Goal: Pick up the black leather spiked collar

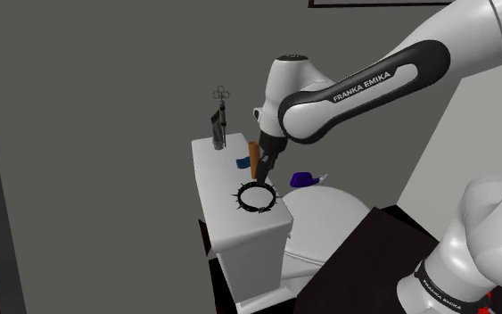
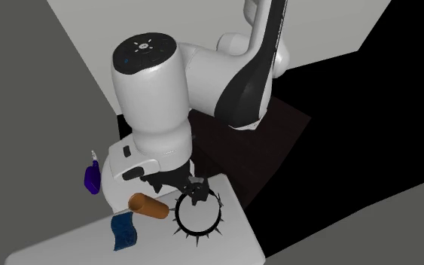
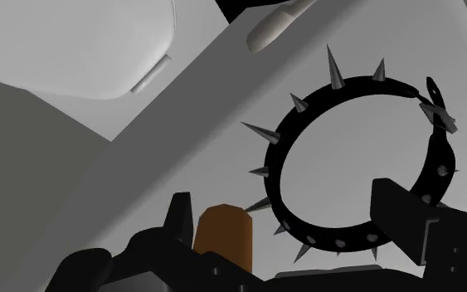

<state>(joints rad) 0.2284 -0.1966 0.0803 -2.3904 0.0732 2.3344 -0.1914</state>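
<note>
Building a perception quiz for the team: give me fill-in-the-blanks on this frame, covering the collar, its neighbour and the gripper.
1. The spiked collar is coloured ___.
2. The cylinder lying beside it is coloured ___.
3. The gripper at the collar is ___, not shut.
Missing words: black; brown; open.

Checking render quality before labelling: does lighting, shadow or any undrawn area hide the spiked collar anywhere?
Shoulder view: flat light, the collar reads dark on the white surface. Second exterior view: a black area at right, away from the collar. Wrist view: the black end effector blends into the collar's band.
</note>
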